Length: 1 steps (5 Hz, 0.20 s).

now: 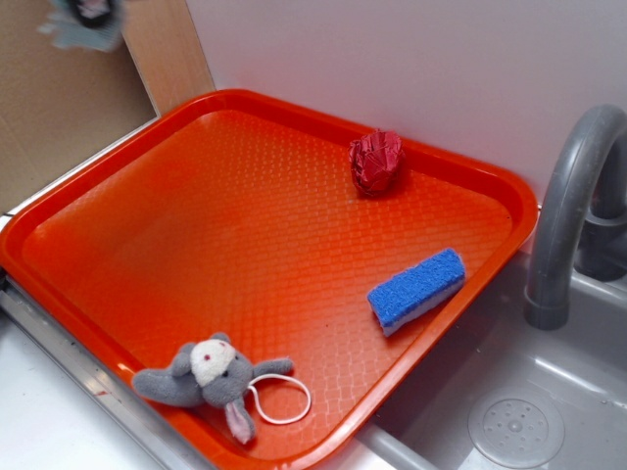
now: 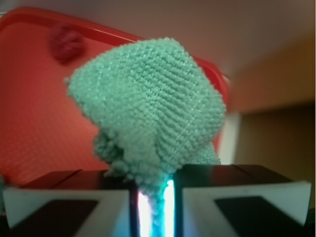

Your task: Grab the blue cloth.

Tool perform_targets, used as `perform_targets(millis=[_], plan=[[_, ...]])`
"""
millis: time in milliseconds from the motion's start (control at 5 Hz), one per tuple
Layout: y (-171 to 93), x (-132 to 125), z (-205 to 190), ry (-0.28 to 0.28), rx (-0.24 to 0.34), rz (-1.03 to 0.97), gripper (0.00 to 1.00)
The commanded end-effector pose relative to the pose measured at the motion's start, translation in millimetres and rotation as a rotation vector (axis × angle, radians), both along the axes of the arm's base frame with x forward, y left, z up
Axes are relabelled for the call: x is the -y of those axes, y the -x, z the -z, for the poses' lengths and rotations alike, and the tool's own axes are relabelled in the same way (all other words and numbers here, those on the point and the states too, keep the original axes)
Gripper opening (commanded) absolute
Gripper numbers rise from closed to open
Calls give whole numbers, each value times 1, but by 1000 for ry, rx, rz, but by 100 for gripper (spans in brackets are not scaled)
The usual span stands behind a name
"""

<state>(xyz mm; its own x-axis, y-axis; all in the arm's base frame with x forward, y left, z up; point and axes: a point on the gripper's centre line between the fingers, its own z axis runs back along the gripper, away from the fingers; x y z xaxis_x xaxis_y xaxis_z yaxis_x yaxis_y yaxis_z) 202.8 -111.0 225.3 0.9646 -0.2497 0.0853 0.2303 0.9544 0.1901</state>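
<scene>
The gripper (image 2: 153, 197) is pinched on the blue cloth (image 2: 148, 108), lifted at eleven o'clock above the tray (image 1: 59, 284). The grab looks done; next it need only hold firm.

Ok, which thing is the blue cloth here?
Look above the orange tray, at the exterior view's top left corner. The blue cloth hangs pinched in the gripper: pale, nubby and floppy, unlike the bright blue sponge and red ball.
</scene>
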Motion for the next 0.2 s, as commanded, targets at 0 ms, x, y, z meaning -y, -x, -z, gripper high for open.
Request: perform_targets(millis=[0], plan=[[29, 18, -17, 25, 92, -147, 0]])
